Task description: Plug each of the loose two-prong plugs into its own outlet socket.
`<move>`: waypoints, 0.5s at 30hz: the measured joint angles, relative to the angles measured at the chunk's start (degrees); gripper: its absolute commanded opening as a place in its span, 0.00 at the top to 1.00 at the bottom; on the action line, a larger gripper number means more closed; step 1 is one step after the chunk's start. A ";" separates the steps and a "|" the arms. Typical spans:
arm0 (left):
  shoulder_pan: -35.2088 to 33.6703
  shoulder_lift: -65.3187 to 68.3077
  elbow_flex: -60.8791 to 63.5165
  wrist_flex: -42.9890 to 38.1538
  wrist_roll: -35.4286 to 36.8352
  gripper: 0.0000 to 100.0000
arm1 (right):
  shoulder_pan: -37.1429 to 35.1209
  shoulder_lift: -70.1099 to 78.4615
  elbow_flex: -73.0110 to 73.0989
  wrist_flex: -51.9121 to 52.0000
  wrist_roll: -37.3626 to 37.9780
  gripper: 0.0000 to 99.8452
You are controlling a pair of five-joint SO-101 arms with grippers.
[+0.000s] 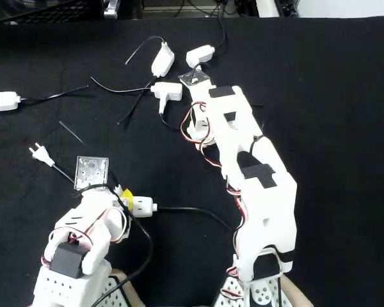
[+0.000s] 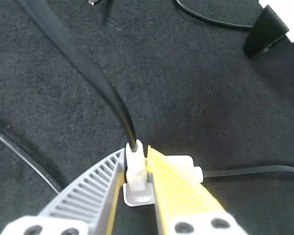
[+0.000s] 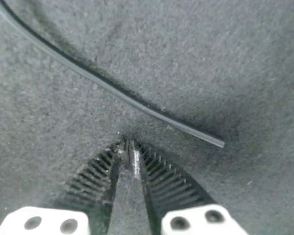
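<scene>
Left gripper (image 2: pixel 136 151) clamped on plug (image 2: pixel 136 178), tabletop (image 1: pixel 345 128) near-left corner; light, rigid, cord (image 2: pixel 88 73) tugs; hold body sides. Right gripper (image 3: pixel 129 146) closed.

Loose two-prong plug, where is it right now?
In the high view, the loose two-prong plug lies at the left of the table, between the white outlet socket at the left edge and the left arm.

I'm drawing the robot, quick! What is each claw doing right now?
Left gripper: closed on a white plug.
Right gripper: closed; whether it pinches anything cannot be told.
</scene>
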 measured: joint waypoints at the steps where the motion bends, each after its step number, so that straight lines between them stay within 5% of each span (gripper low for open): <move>1: 0.00 0.00 0.00 0.00 0.00 0.97 | 0.00 0.00 0.00 0.00 0.00 0.99; 8: 0.00 0.18 4.92 -10.46 0.00 0.97 | 0.00 0.00 0.00 0.00 0.00 0.99; 15: 0.00 0.26 5.10 -10.37 0.00 0.97 | 0.00 0.00 0.00 0.00 0.00 0.99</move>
